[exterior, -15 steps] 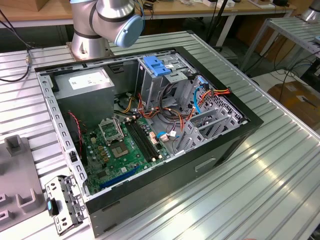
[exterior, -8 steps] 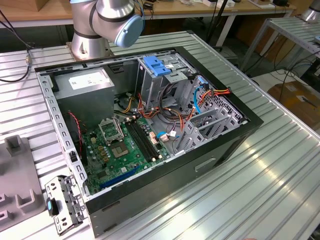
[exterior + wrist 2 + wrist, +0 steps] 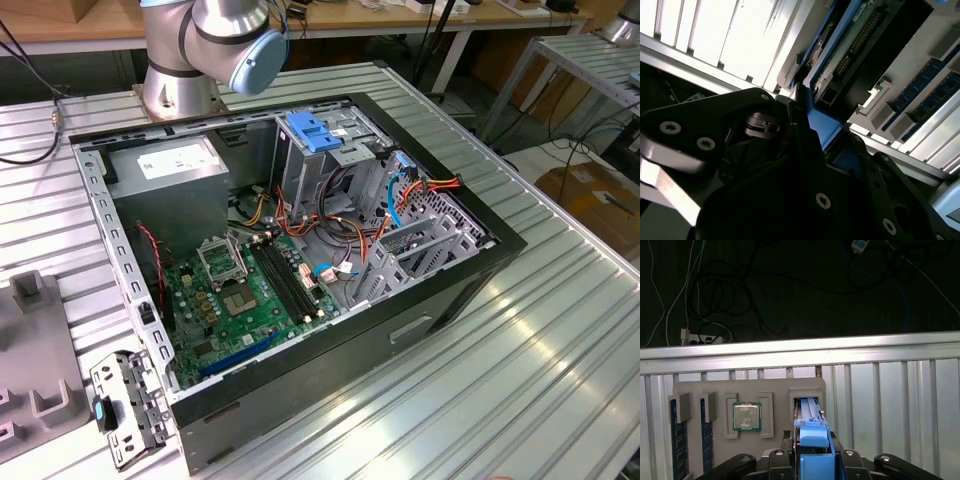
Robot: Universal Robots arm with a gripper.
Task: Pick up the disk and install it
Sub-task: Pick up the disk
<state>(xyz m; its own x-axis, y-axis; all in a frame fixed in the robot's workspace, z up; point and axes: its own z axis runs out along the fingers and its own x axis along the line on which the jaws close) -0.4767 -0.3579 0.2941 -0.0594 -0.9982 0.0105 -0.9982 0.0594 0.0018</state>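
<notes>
The disk (image 3: 813, 440) stands on edge in a slot of the grey holder tray (image 3: 775, 390), its blue plastic rail facing the first wrist view. My gripper (image 3: 813, 462) straddles it, black fingers pressed against both sides, shut on the disk. In the second wrist view the disk (image 3: 840, 55) shows its metal edge and connector pins above the blue rail, with the gripper (image 3: 807, 132) body dark in front. The open computer case (image 3: 480, 270) lies on the metal table in the exterior view, and its drive cage (image 3: 330, 160) carries a blue latch.
The holder tray also carries a processor chip (image 3: 746, 416) and upright memory sticks (image 3: 675, 440). The arm's base (image 3: 190, 50) stands behind the case. A grey power-supply box (image 3: 170, 175), motherboard (image 3: 245, 290) and loose cables fill the case. A metal bracket (image 3: 125, 405) lies at the exterior view's left.
</notes>
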